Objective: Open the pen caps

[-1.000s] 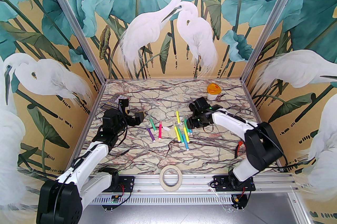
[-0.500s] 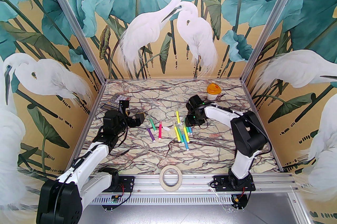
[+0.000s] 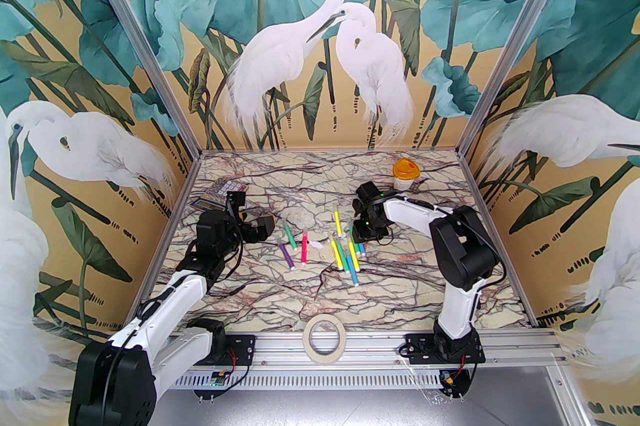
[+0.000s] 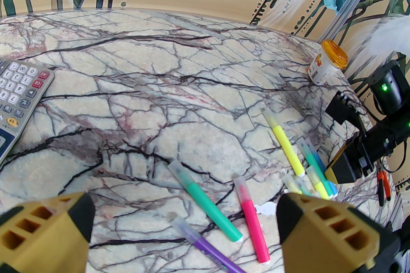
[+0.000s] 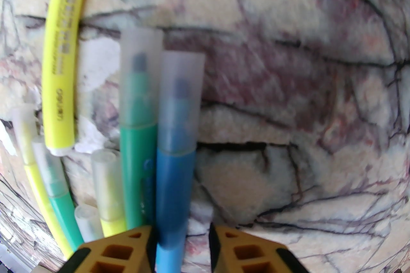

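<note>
Nearest me, a roll of tape (image 3: 324, 334) lies at the front edge of the table (image 3: 400, 294), between the two arm bases.

On my left, the left arm (image 3: 170, 299) reaches forward. Its jaws stand wide apart with nothing between them. From the left wrist I see both yellow fingertips (image 4: 323, 230) in the bottom corners. A purple pen (image 4: 208, 249), a green pen (image 4: 211, 201) and a pink pen (image 4: 253, 223) lie on the table between and just beyond them. Each has a clear pen cap (image 4: 177, 169) on its far end.

To the right of that trio lies the main cluster of pens (image 3: 347, 256), yellow, green and blue, packed side by side. The right arm (image 3: 415, 214) comes down on the right side of that cluster. From the right wrist, its jaws sit narrowly around the body of a blue pen (image 5: 174, 175). One fingertip (image 5: 128, 249) looks to be against the pen, and the other stands a little clear of it, so I would not call it gripped. The blue pen's cap (image 5: 181, 98) is on and points away from the jaws. It lies alongside a second green pen (image 5: 137, 162), also capped.

Farther back, a calculator (image 3: 220, 195) lies at the left. A small tub with an orange lid (image 3: 405, 174) stands at the right, near the back wall.
</note>
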You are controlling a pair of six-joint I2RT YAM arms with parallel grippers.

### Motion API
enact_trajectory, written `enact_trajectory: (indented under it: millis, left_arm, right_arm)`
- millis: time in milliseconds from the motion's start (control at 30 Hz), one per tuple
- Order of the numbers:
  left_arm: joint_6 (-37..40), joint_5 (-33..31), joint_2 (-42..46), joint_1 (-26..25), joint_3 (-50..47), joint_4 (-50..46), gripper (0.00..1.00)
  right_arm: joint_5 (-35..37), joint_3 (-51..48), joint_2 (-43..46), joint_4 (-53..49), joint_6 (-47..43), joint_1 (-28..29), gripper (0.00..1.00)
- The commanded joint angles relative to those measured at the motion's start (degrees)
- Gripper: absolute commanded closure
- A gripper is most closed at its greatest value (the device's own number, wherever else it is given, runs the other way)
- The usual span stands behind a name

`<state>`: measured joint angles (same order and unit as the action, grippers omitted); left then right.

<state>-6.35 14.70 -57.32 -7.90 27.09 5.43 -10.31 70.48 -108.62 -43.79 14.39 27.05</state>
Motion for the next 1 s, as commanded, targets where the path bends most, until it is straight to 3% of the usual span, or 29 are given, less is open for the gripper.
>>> enact_trajectory:
  millis: [0,667,967]
  left_arm:
    - [1.12,-0.64,0.81,-0.22,-0.55,1.20,0.01]
    - [1.85,-0.98,1.16,-0.29,-0.81,1.42,0.00]
    - [1.92,-1.11,1.16,-0.27,-0.82,1.56,0.00]
  right_arm:
    - [1.01,1.79,-0.97,-2.62,0.00,0.54,0.64]
    - [7.79,9.16,-8.22,-10.47,-0.03,3.04,0.68]
    - [9.44,9.57,-9.68,-10.54,0.97,3.05,0.75]
